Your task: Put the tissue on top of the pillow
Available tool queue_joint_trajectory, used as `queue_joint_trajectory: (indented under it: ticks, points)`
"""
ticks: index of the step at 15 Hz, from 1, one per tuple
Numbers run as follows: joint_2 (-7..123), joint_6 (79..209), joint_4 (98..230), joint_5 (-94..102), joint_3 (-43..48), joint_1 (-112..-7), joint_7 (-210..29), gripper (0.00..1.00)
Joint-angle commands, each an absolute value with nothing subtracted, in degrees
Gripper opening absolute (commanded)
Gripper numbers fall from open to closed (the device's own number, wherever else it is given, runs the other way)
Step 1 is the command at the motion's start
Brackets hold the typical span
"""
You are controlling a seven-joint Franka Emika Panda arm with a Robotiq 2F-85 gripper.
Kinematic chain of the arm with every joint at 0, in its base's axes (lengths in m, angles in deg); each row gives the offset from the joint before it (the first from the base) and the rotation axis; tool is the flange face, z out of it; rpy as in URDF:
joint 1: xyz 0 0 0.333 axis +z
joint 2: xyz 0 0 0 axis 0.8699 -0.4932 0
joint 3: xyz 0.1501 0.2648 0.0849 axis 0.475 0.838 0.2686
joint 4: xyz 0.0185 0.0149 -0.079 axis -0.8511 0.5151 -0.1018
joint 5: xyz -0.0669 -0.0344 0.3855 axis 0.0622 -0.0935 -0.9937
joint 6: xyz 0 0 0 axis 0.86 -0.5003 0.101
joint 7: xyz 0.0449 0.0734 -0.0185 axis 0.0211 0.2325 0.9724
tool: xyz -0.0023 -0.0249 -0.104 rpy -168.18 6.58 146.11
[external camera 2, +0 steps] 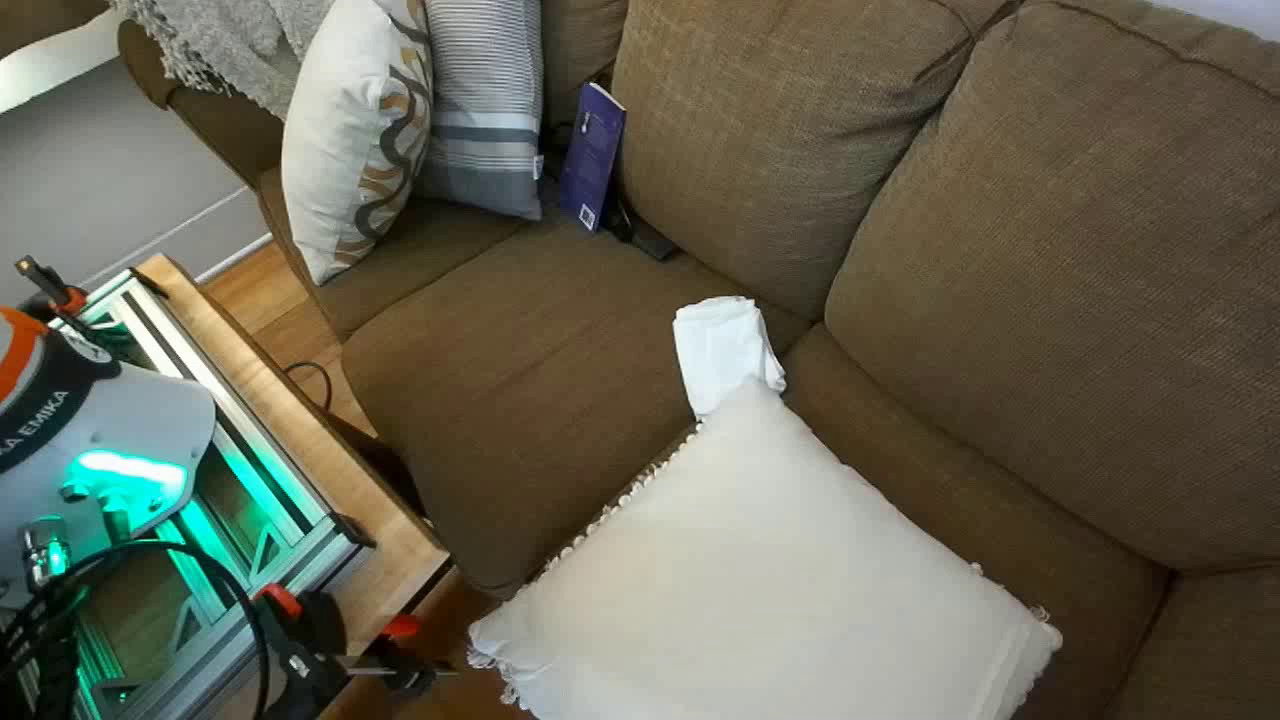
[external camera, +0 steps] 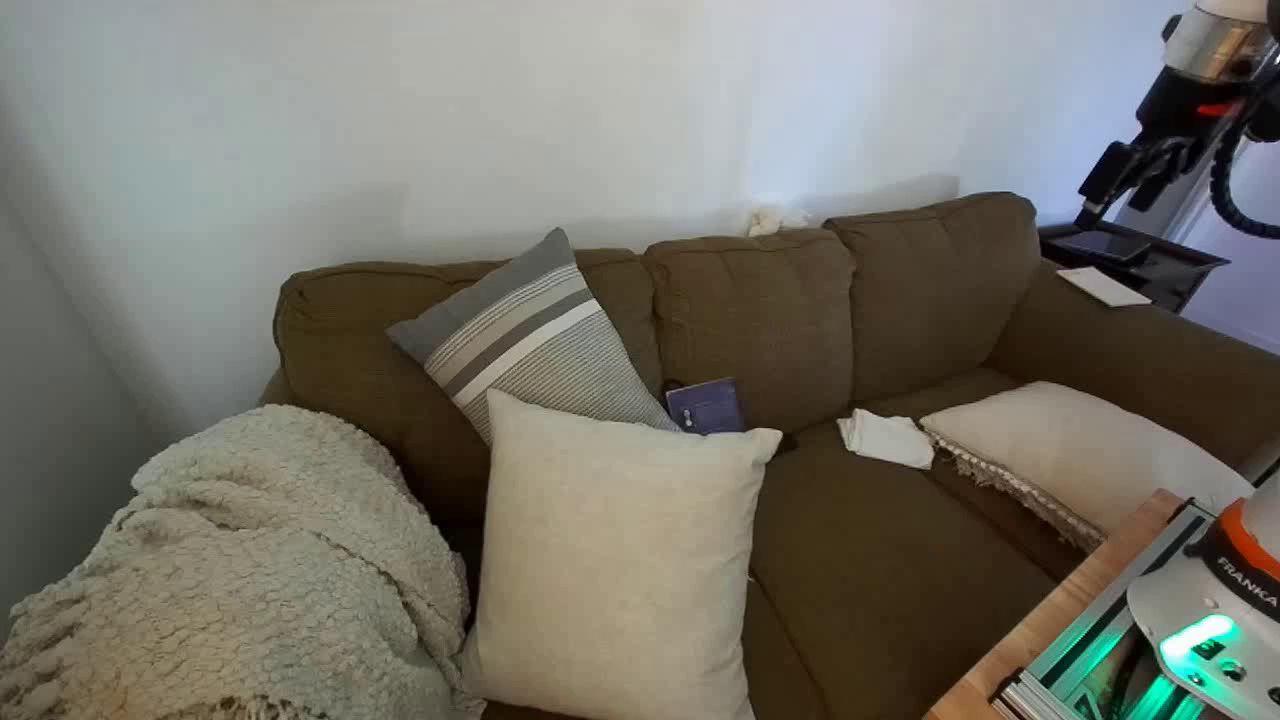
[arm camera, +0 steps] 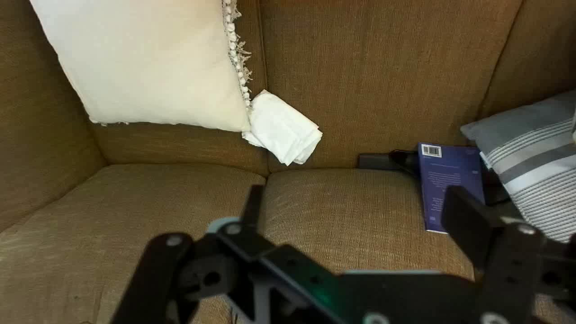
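My gripper (arm camera: 357,202) has its jaws spread wide, blurred in the wrist view. The tissue (arm camera: 285,128) lies on the sofa (arm camera: 382,81), beyond the jaws and well apart. Up and left of the jaws in that view is the white pillow (arm camera: 153,58), cut off at the top edge; its corner hides an edge of the tissue, and I can't tell if they touch. One jaw covers a corner of the purple book (arm camera: 443,171); beside that, a dark object (arm camera: 375,161) is hard to make out. Past the same jaw, a striped cushion (arm camera: 535,148) runs out of frame. In an exterior view my arm (external camera: 1215,50) is cut off.
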State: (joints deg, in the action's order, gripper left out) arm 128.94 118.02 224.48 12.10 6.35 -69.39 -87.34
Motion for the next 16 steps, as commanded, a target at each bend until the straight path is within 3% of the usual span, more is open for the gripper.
queue_joint_trajectory:
  ticks: [1,8,16]
  points:
    - [128.9,117.7,224.3,12.8,5.7,-68.4,-88.0,1.00]
    - [118.4,131.8,229.0,12.3,2.8,-68.6,-87.3,1.00]
    - [92.8,149.1,229.1,23.4,4.4,-73.4,-88.3,1.00]
